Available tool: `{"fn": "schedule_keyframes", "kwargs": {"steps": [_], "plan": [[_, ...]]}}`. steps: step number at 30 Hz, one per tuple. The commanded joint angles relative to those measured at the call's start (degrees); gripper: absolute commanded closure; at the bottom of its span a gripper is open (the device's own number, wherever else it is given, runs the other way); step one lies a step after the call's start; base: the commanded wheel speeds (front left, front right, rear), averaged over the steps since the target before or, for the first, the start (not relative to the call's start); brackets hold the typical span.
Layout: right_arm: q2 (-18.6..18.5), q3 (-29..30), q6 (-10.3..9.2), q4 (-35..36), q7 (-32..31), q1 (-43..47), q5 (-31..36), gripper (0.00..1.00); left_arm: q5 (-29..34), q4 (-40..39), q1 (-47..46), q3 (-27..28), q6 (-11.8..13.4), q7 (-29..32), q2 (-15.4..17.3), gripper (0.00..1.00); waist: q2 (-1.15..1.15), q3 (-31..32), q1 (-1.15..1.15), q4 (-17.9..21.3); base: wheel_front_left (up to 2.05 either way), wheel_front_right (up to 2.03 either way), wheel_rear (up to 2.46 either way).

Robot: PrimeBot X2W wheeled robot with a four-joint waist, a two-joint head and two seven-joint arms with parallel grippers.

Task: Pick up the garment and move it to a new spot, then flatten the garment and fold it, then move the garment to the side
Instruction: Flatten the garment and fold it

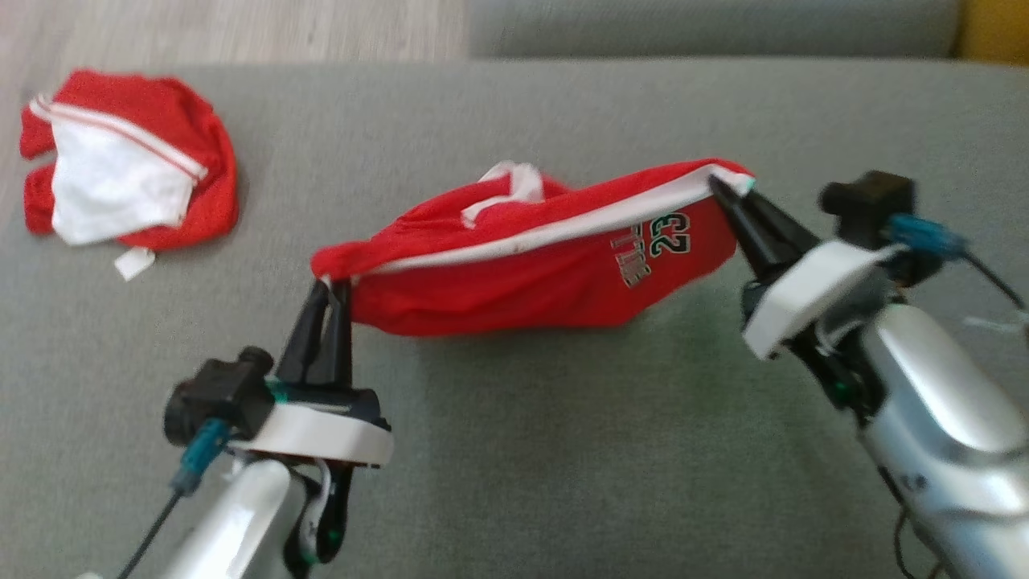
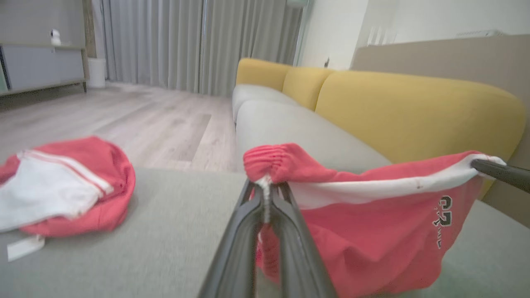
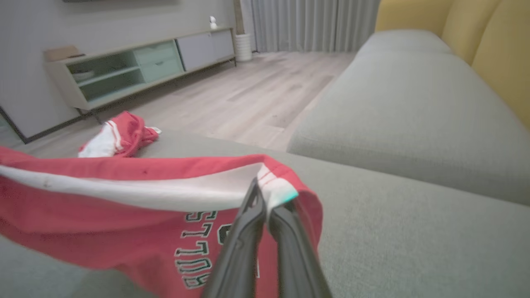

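Above grey sofa seat (image 1: 563,450), left pincer (image 1: 328,283), right pincer (image 1: 723,189) both pinching red garment (image 1: 530,281).

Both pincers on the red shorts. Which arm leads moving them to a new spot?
Right, probably. The right pincer is shut on a white-trimmed corner of the shorts, with bare cushion on its side. The left pincer, shut on the bunched end, has the other red garment on its side.

Red garment (image 1: 514,281) — white trim, black-green lettering — grey cushion (image 1: 563,450).
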State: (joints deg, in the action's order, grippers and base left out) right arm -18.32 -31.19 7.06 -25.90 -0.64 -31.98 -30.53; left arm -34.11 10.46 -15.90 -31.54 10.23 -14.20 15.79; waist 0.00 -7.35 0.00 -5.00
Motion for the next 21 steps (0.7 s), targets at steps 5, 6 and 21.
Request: {"fn": "schedule_keyframes", "kwargs": {"steps": [5, 6, 21], "plan": [[-2.97, 8.67, 0.43, 18.91, -5.75, 8.62, 1.09, 1.00, 2.04, -13.00, -0.81, 3.36, 2.23, 2.94, 5.87, 1.00, 0.00, 8.04, 0.00, 3.69, 0.00, 0.00, 0.00], [-2.99, 10.48, 0.43, 22.49, -7.18, 10.38, 1.37, 1.00, 2.37, -15.34, -1.03, 3.59, 2.55, 3.86, 6.80, 1.00, 0.00, 8.79, 0.00, 4.07, 0.00, 0.00, 0.00], [0.62, 23.14, 0.43, 53.58, -26.90, 18.31, 8.72, 1.00, 2.27, -28.64, -14.25, 7.53, 0.67, 19.39, 16.96, 1.00, 0.00, 7.74, 0.00, 8.56, 0.00, 0.00, 0.00]]}}
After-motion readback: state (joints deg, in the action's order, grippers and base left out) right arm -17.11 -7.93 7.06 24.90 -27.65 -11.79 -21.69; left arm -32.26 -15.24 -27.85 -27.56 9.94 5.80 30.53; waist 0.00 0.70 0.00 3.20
